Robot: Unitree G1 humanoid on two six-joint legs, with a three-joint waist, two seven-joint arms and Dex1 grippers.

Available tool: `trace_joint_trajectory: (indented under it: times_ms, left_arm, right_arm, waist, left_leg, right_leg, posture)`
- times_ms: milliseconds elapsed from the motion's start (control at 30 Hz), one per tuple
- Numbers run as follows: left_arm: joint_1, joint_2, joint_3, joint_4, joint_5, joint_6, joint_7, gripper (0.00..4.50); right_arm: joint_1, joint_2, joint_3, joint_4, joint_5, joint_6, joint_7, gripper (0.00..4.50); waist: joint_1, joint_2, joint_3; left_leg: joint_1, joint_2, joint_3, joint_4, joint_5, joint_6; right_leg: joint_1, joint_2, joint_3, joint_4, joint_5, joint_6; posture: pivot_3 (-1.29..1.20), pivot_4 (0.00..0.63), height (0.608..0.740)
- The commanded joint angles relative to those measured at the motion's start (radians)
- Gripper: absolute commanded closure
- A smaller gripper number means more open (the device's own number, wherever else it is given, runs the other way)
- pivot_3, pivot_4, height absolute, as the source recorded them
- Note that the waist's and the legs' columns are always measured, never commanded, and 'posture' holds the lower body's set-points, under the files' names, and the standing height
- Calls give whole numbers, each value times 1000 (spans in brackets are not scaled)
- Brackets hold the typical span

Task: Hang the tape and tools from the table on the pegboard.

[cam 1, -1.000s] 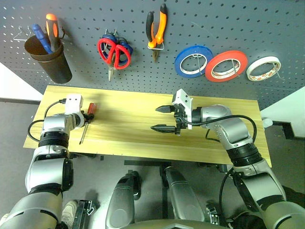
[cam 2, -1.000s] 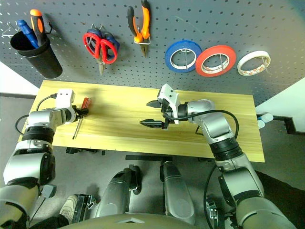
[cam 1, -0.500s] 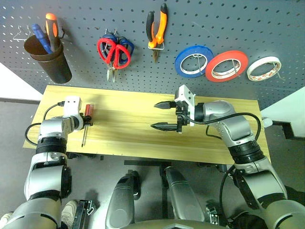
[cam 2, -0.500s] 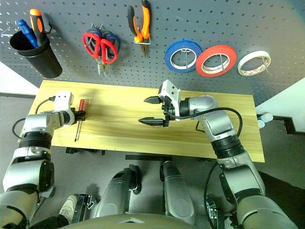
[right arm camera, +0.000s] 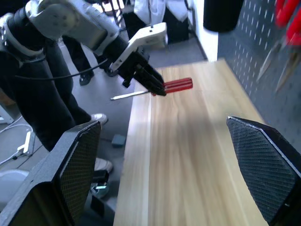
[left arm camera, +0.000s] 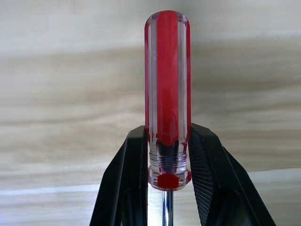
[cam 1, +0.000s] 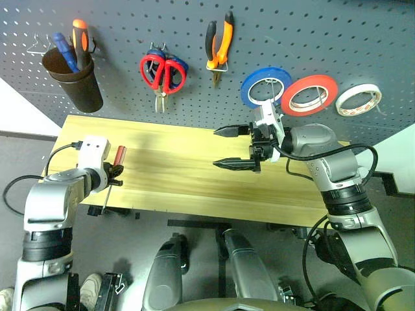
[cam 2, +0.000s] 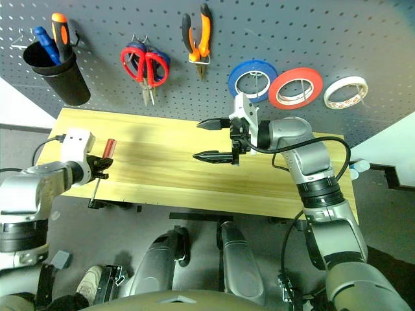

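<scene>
My left gripper (cam 1: 114, 171) is shut on the small red-handled screwdriver (left arm camera: 167, 80), gripping the base of the handle. It holds the tool just above the table (cam 1: 175, 178) at the left front edge, with the metal shaft (cam 1: 107, 199) pointing down past the edge. My right gripper (cam 1: 217, 148) hovers open and empty over the middle of the table, pointing left. On the pegboard (cam 1: 324, 32) hang the red-handled scissors (cam 1: 162, 70), the orange-and-black pliers (cam 1: 219, 40) and the cream tape (cam 1: 358, 99).
A black cup (cam 1: 76, 84) with a blue and an orange screwdriver hangs at the pegboard's left. Blue-handled scissors sit behind the red pair. A blue roll (cam 1: 264, 86) and a red-orange roll (cam 1: 308, 92) hang beside the cream tape.
My left gripper has closed on the screwdriver, lifted it off the tabletop and drawn it back to the front edge. My right gripper has risen a little. The camera view has shifted.
</scene>
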Motion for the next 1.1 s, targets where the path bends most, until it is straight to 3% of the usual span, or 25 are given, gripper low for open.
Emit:
trace_joint_trajectory:
  times_ms: [33,100,267,633,800,933,1100]
  left_arm:
    - [28,7,79,-132,-30,-19,0,3647]
    - [37,2,110,-179,-71,-14,-27,3647]
    - [92,-9,195,-194,-89,-191,-53,3647]
    - [45,-77,266,-142,-207,-522,-104,3647]
    - [-13,-77,257,-80,-203,-620,-77,3647]
    - [-97,-62,245,-1,-185,-711,-61,3647]
    - [-203,-31,216,107,-170,-806,-77,3647]
  right_arm:
    - [-38,-10,-43,5,36,-15,19,0]
    - [-46,-13,-50,4,48,-7,29,0]
    - [-71,-15,-55,3,66,15,35,0]
    - [-107,-9,-108,21,105,26,-1,0]
    - [-110,-10,-125,32,114,28,-17,0]
    - [-140,10,-162,53,143,30,-52,0]
    - [-171,49,-167,91,129,7,-107,0]
  waist:
    - [-2,-2,-14]
    - [0,-3,-25]
    - [-1,-3,-50]
    - [22,-4,-103]
    - [26,-5,-121]
    - [25,-4,-127]
    - [21,-4,-129]
  left_leg:
    - [0,0,0,0,0,0]
    - [0,0,-1,0,0,0]
    - [2,1,-3,0,0,0]
    - [3,1,-2,0,2,0]
    - [9,2,0,0,3,0]
    - [21,4,1,0,3,0]
    - [24,4,1,0,3,0]
  right_leg:
    - [0,0,-1,0,0,0]
    - [1,0,-2,-1,0,-1]
    - [5,1,-5,-5,2,-2]
    - [6,1,-5,-6,3,-4]
    - [12,4,-5,-6,3,-5]
    - [27,7,-5,-10,3,-5]
    - [28,7,-3,-9,4,-6]
  posture:
    - [63,155,734]
    - [61,149,734]
    - [45,133,734]
    - [36,94,734]
    - [35,81,734]
    - [22,78,734]
    - [14,81,734]
